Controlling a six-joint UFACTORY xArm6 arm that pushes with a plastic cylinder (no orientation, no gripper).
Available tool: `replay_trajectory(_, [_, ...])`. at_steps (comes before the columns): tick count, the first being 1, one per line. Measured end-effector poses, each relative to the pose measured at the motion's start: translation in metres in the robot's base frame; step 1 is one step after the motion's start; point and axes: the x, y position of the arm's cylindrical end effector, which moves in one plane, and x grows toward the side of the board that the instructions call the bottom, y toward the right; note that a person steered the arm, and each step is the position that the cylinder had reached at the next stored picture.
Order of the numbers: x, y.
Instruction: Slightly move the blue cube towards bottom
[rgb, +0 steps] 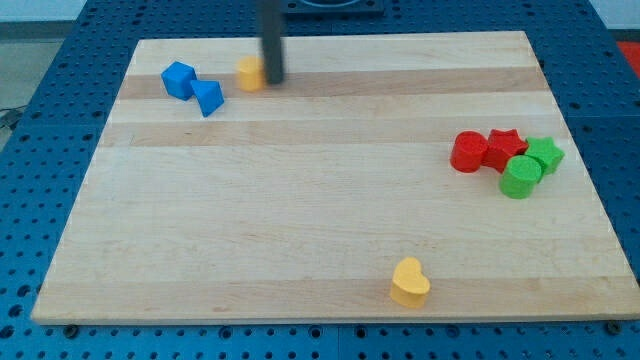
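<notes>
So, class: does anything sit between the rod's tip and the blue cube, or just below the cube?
Nothing visible blocks the way below the blue cube. The yellow block touches my tip on the cube's side; a second blue block sits at the cube's lower right.

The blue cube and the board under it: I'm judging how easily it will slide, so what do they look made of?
The blue cube looks like moulded plastic: uniform saturated colour, smooth matte faces. The pale wooden board shows lengthwise grain and joined strips with a smooth, low-sheen finish, probably sanded or lightly sealed.

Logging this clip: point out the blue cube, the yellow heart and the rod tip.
blue cube (179, 79), camera view, top face.
yellow heart (410, 281), camera view, top face.
my tip (272, 80), camera view, rod's lower end.
</notes>
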Motion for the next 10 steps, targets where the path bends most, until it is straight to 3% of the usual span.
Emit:
replay_trajectory(1, [0.000,-0.042])
replay_trajectory(2, [0.000,-0.040])
replay_trajectory(3, [-0.061,-0.010])
replay_trajectory(4, [-0.089,-0.020])
replay_trajectory(6, [-0.079,-0.166])
replay_trajectory(8, [-0.077,-0.170])
replay_trajectory(10, [0.058,-0.135])
